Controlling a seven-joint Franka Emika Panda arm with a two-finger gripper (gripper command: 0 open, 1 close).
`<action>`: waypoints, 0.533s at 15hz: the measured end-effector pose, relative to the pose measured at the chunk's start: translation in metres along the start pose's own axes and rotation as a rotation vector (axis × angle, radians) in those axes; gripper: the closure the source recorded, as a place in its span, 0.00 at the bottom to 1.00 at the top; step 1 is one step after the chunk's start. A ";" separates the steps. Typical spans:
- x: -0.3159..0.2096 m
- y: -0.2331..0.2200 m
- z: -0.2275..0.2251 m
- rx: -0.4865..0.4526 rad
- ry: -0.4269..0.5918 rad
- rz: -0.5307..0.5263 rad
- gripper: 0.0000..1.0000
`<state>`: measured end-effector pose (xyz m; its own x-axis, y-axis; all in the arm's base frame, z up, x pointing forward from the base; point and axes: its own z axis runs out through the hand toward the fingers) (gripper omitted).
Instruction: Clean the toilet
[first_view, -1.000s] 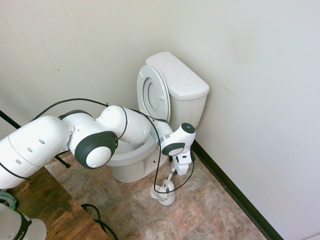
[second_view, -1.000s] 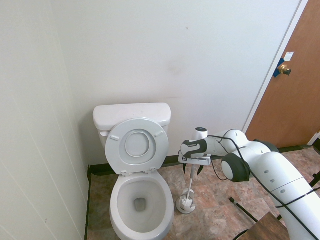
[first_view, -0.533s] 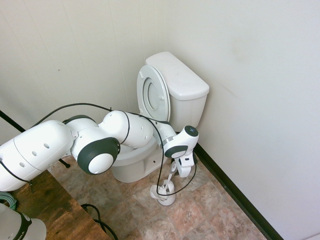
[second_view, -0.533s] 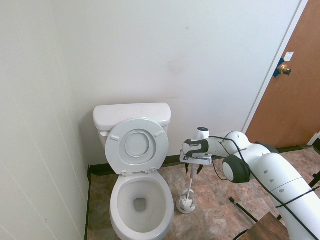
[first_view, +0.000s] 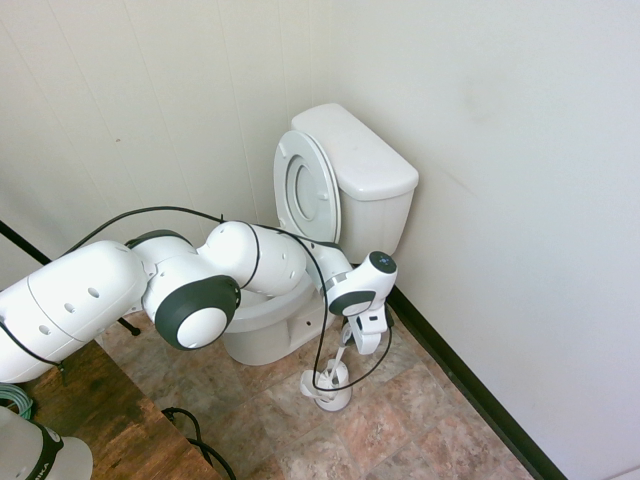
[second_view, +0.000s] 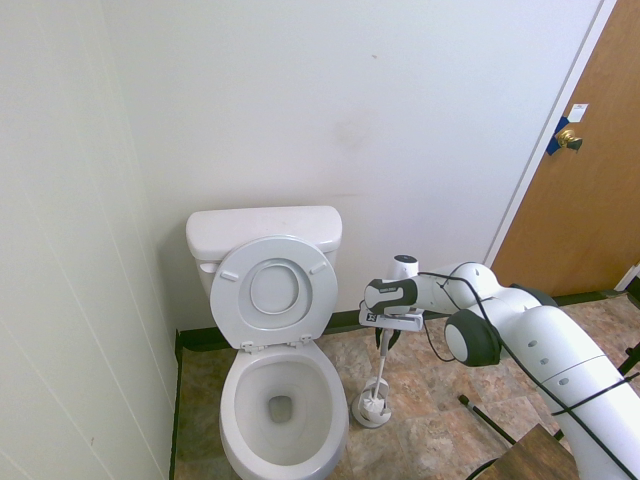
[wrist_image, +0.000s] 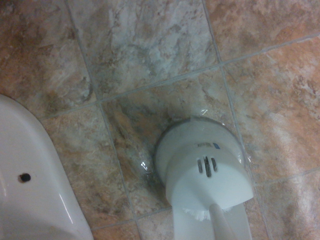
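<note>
On tiled floor (wrist_image: 150, 55) beside bowl: white brush holder (second_view: 372, 408), brush handle (second_view: 383, 362) upright in it | above: gripper (second_view: 387, 338) pointing down at handle top, open or pinching: cannot tell | behind: toilet (second_view: 280, 400) against wall, lid (second_view: 274, 291) raised against tank (second_view: 264, 230) | far right: brown door (second_view: 585, 180)

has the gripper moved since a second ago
No. In the first exterior view the gripper has stayed in place at the brush handle above the brush holder, which stays beside the toilet.
</note>
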<state>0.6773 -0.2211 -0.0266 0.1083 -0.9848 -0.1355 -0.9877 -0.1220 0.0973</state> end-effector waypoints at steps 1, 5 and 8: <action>0.001 0.001 0.000 0.000 0.000 0.001 1.00; 0.002 0.002 0.001 0.003 0.003 -0.007 1.00; -0.004 0.010 0.004 0.031 0.031 -0.037 1.00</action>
<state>0.6660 -0.2175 -0.0288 0.1478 -0.9832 -0.1075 -0.9859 -0.1551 0.0625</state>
